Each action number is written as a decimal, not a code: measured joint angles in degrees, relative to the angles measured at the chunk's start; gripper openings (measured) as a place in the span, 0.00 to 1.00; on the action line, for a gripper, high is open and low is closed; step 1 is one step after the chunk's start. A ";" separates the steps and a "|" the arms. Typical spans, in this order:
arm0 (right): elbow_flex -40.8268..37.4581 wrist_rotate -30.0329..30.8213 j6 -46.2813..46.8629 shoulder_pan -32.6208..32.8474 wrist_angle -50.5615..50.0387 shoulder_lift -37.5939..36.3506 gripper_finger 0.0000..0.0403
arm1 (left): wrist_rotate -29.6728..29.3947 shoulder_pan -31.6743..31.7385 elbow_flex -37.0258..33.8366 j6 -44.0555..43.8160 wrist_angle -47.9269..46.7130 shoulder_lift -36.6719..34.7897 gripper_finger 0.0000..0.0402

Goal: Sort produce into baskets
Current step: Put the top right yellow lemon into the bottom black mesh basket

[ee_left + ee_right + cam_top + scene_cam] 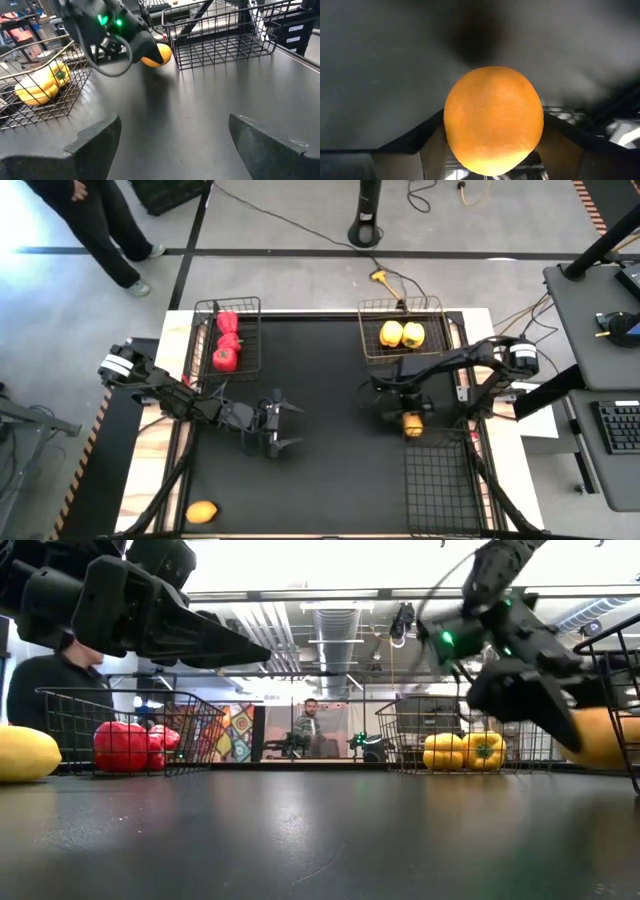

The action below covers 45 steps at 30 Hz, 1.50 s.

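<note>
My right gripper (410, 418) is shut on an orange-yellow oval fruit (493, 117) just beyond the far edge of the empty black wire basket (440, 480). My left gripper (282, 426) is open and empty over the table's middle, left of the fruit. A second orange-yellow fruit (202, 511) lies on the table at the near left. Three red peppers (226, 340) lie in the black wire basket (250, 305) at the far left. Two yellow peppers (402, 333) lie in the tan wire basket (435, 305) at the far right. My right gripper pinches the fruit by its two opposite sides (451, 131) between its two fingers (432, 145). The fingers come from above, pointing down. The fruit sits between them a little above the table, and its shadow falls on the mat below it; it also shows in the left wrist view (159, 54).
The black mat (330, 490) is bare in the middle and at the near centre. A person (100, 220) stands on the floor beyond the table's far left corner. Another person (315, 730) shows far off in the room.
</note>
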 joint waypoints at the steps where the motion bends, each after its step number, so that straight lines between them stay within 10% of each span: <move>1: 1.55 0.51 0.03 0.58 0.01 0.00 0.60 | -0.01 0.00 0.00 0.08 0.00 0.00 0.87; 21: 35.91 12.49 18.71 25.50 -16.00 -0.07 0.61 | -0.07 0.00 0.00 -0.84 -0.11 0.00 0.87; 33: 30.15 8.44 39.27 44.73 -23.11 -0.44 0.60 | 0.00 0.00 0.00 -1.95 0.09 0.00 0.87; 45: 9.53 9.95 45.91 48.63 -1.76 -6.94 0.58 | 0.04 0.00 0.00 -1.50 0.62 0.00 0.87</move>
